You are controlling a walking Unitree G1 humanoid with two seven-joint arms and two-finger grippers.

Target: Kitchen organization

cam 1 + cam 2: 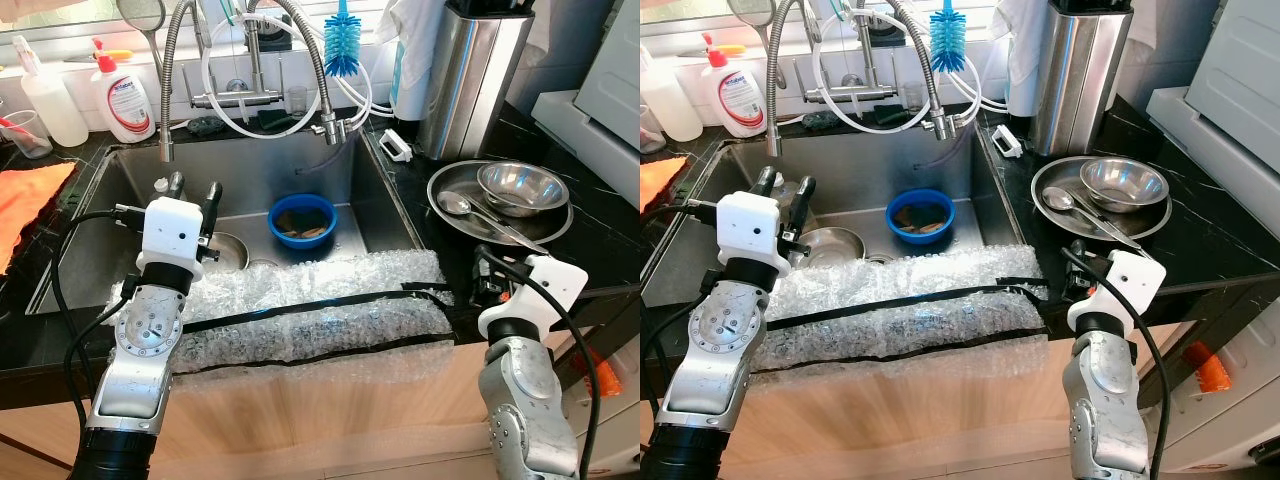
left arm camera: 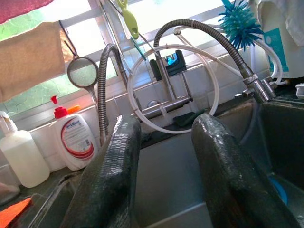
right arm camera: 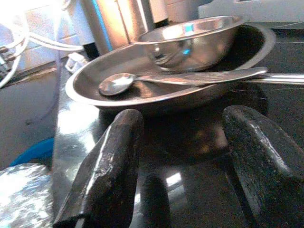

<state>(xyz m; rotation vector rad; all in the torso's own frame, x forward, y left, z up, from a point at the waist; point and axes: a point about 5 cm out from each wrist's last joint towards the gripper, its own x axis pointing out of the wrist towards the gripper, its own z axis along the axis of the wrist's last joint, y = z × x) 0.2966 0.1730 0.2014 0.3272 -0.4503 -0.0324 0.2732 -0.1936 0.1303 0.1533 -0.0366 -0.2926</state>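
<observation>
A blue bowl holding brown scraps sits in the steel sink. Beside it, near the drain, lies a small steel dish. My left gripper hovers open over the sink's left part, fingers pointing toward the faucet, nothing between them. On the black counter at right, a steel plate carries a steel bowl and a spoon. My right gripper stands open just in front of the plate, low over the counter, apart from it.
Bubble wrap taped with black strips pads the sink's front edge. Behind the sink stand a soap bottle, a clear bottle, faucet hoses and a blue brush. A steel canister rises behind the plate. An orange cloth lies left.
</observation>
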